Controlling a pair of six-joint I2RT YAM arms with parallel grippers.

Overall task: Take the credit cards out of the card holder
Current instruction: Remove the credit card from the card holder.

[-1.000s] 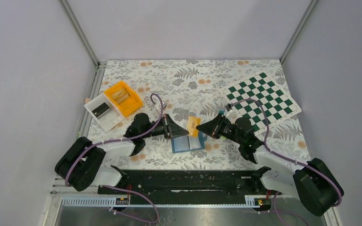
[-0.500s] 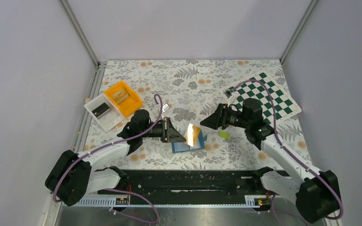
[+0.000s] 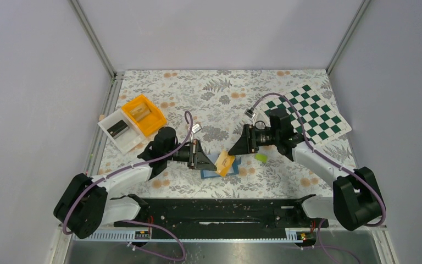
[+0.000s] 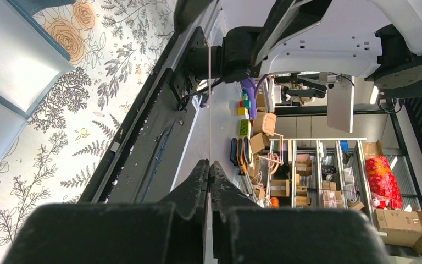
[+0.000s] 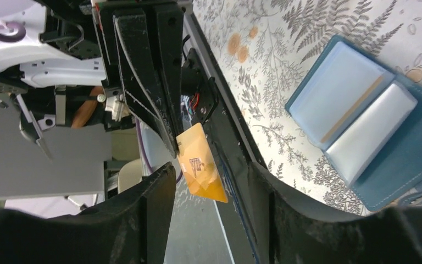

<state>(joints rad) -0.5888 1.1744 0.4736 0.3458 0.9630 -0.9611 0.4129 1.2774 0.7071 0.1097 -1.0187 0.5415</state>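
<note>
My left gripper is shut on an orange-tan credit card and holds it tilted well above the open blue-teal card holder. In the left wrist view the card shows edge-on as a thin line running out from the shut gripper. My right gripper is open and empty, just right of the card. In the right wrist view the card sits in front of the open gripper. The holder lies open with another tan card edge in a pocket. A lime-green card lies on the table.
An orange bin and a white bin stand at the far left. A green-and-white chequered mat lies at the far right. Enclosure walls close off the left, right and back of the floral table.
The right gripper pulled away from the card to the right, then came back close to it. A lime-green card showed on the table meanwhile. The left gripper has tilted the orange card lower.
</note>
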